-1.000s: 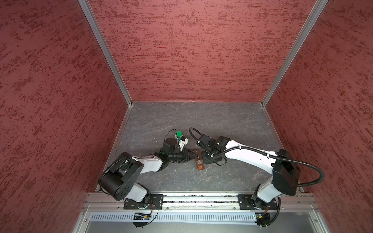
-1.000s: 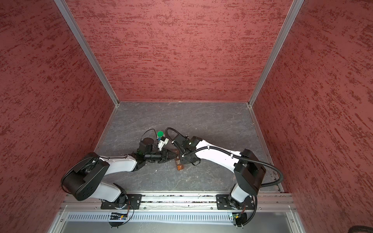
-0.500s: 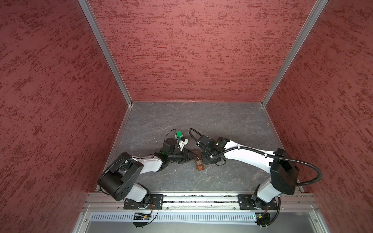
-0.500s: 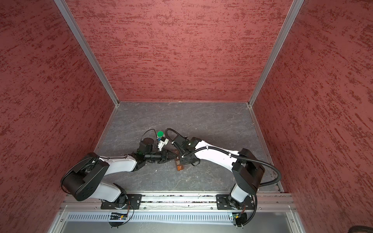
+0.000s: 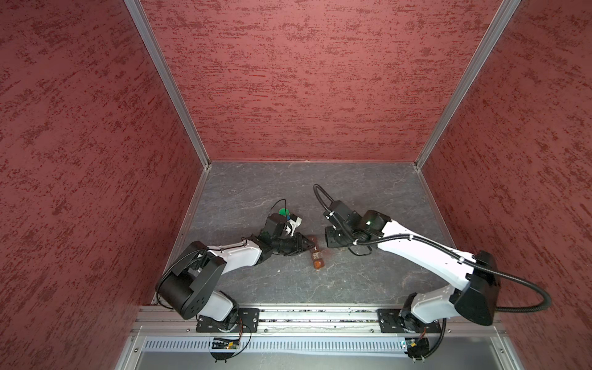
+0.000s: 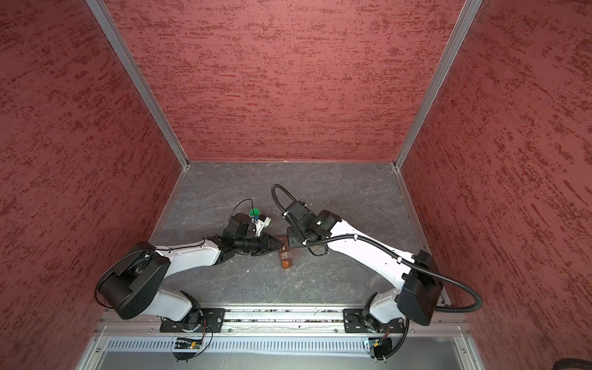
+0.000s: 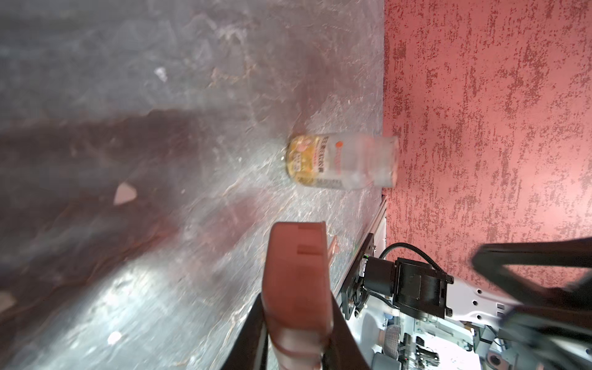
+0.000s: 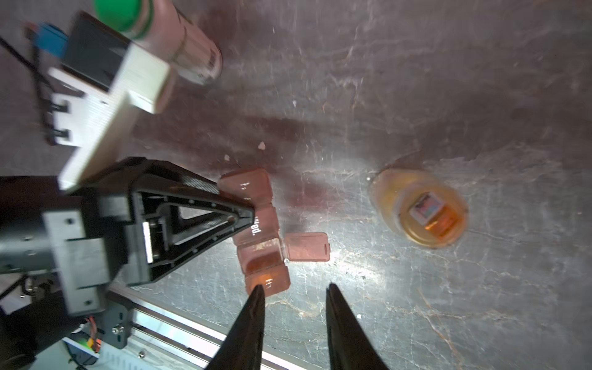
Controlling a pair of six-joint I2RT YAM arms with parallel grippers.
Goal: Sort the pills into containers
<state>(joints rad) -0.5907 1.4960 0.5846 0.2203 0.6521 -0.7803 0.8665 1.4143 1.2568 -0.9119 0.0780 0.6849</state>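
The containers (image 8: 259,234) are a short brown translucent strip of cells held above the grey floor; in both top views most of it (image 5: 312,239) (image 6: 282,239) shows. One lid (image 8: 307,246) is flipped open to the side. My left gripper (image 8: 250,213) (image 5: 308,248) (image 7: 296,336) is shut on the strip. Just off the strip's end cell, my right gripper (image 8: 295,288) is open with nothing between its fingers. Yellow-orange pills (image 7: 301,160) fill the bottom of a clear amber bottle (image 7: 339,161) (image 8: 419,208) (image 5: 318,262) standing close by.
A white green-capped bottle (image 8: 160,35) (image 5: 284,212) (image 6: 255,212) stands behind the left wrist. Small pale flecks (image 8: 262,145) lie on the floor. Red walls enclose the floor on three sides, and a metal rail (image 5: 320,315) runs along the front.
The right gripper's fingers have spread wider and its wrist has drawn slightly back to the right. The left arm and the strip have not moved.
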